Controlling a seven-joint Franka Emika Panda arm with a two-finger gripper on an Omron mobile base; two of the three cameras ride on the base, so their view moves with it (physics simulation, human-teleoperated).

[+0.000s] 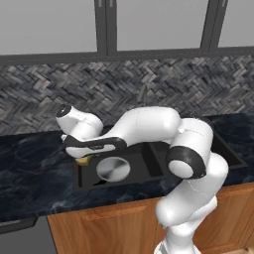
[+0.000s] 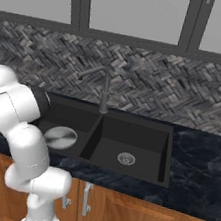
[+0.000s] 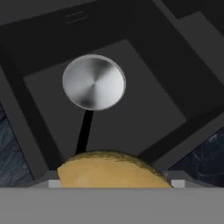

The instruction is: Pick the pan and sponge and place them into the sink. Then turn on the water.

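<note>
While the pincer point(image 3: 113, 181) hovers clamped on the sponge point(image 3: 111, 169), with the pan point(image 3: 93, 82) below in the sink point(image 3: 153, 109), a careless release near the rim could drop it onto the table point(image 1: 34, 173).

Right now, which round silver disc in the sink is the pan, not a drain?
The pan is the larger disc in the basin the arm reaches over, flat and shiny, with a dark handle in the hand view. The smaller ringed drain sits in the other basin.

Grey pan point(image 1: 113, 169) flat in black sink point(image 2: 138, 172); yellow sponge point(image 3: 111, 169) above basin.
</note>
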